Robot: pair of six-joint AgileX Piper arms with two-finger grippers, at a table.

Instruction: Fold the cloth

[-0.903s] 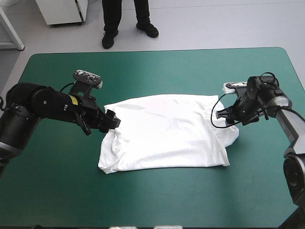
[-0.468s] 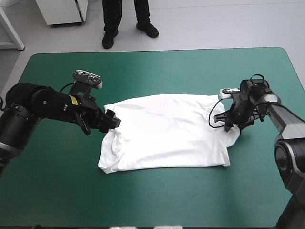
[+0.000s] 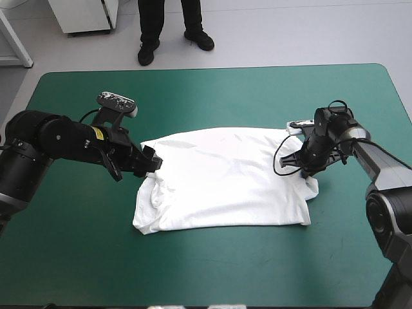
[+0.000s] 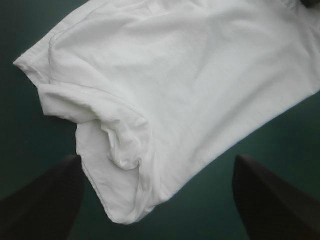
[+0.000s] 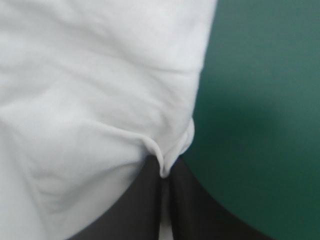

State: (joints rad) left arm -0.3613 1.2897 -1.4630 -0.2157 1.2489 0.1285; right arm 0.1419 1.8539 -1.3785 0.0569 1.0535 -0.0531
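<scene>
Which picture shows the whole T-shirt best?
The high view: the whole T-shirt lies spread on the table. The left wrist view shows only one end, near the open left pincer; the right wrist view, just a fold in the right pincer.

The right pincer (image 5: 164,171) has its two black fingers (image 5: 132,205) drawn together into one pointed arch, all but meeting, with a rolled edge of the white T-shirt (image 5: 100,85) pinched between the tips. Taking twelve o'clock as straight ahead of the pincer, the T-shirt fills everything from nine to twelve o'clock as a softly creased white field, with a shallow fold running toward the tips from ten o'clock. Its edge runs away toward twelve o'clock, and from one to four o'clock the desk's bare teal-green cover (image 5: 260,100) shows.
</scene>
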